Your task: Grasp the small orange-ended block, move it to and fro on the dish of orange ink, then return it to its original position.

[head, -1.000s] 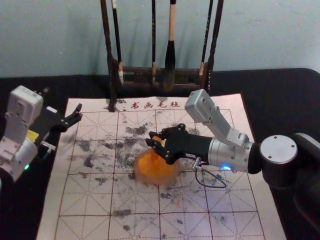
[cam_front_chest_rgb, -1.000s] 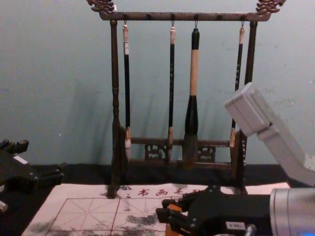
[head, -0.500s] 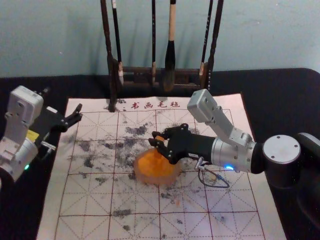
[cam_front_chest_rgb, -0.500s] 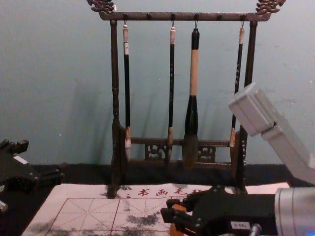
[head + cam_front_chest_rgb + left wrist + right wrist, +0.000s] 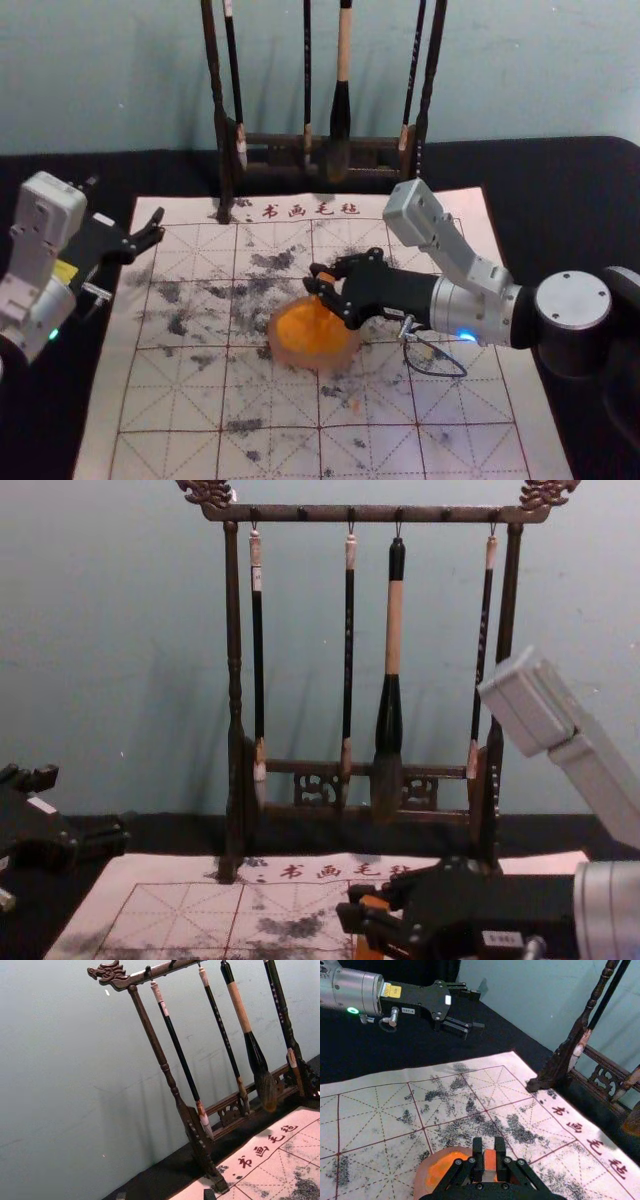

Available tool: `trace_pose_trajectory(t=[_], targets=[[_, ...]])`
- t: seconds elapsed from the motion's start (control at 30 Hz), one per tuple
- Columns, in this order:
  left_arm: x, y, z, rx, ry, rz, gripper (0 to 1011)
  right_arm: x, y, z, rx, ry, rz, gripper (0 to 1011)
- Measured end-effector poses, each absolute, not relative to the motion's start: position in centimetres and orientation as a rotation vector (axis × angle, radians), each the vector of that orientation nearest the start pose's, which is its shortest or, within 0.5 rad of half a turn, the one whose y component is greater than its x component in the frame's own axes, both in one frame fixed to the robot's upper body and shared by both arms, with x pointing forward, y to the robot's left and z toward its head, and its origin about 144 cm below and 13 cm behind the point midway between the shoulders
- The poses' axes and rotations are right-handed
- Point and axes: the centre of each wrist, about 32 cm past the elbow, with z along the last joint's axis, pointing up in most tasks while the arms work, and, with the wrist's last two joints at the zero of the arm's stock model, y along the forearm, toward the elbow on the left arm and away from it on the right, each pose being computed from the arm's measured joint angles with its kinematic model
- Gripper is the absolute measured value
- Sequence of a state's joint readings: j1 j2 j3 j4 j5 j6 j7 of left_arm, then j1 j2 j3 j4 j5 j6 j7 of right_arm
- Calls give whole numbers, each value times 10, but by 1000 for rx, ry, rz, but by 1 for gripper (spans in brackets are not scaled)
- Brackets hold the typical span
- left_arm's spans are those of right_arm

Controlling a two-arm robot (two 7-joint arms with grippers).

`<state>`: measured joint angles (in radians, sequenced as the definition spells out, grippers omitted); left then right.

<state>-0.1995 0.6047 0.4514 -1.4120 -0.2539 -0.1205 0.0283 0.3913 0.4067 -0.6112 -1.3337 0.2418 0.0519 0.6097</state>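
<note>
Over the upper right part of the dish of orange ink (image 5: 305, 335), my right gripper (image 5: 322, 284) is shut on the small block (image 5: 326, 277). In the right wrist view the block (image 5: 490, 1160) is pinched between the fingertips of the right gripper (image 5: 490, 1159), its orange top showing, with the dish (image 5: 424, 1175) partly hidden behind them. The chest view has the block (image 5: 372, 904) held by the right gripper (image 5: 368, 915). My left gripper (image 5: 150, 232) stays parked at the left edge of the mat, its fingers apart; the right wrist view shows the left gripper (image 5: 472, 1010) too.
A dark wooden rack (image 5: 270, 141) with several hanging brushes stands behind the mat. The big brush (image 5: 388, 730) hangs near its middle. The ink-stained, gridded calligraphy mat (image 5: 450, 380) lies on a black cloth (image 5: 560, 200).
My right gripper has moved a little to the right with the block in it, across the dish. The left arm has stayed still.
</note>
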Motion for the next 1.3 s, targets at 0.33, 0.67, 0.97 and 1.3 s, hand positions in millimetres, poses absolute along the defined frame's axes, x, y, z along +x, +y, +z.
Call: trace_pose_trajectory(t=[0.33, 0.67, 0.97, 1.3], targets=[[489, 310, 1140, 304, -285, 1248, 1001, 526, -213, 1157, -332, -88, -511, 143], [489, 310, 1140, 305, -285, 1248, 1001, 521, -217, 1158, -332, -94, -497, 143], [489, 310, 1140, 304, -285, 1248, 1001, 515, -217, 1157, -334, -96, -482, 143], [489, 310, 1140, 304, -285, 1248, 1001, 511, -214, 1157, -332, -92, -461, 143]])
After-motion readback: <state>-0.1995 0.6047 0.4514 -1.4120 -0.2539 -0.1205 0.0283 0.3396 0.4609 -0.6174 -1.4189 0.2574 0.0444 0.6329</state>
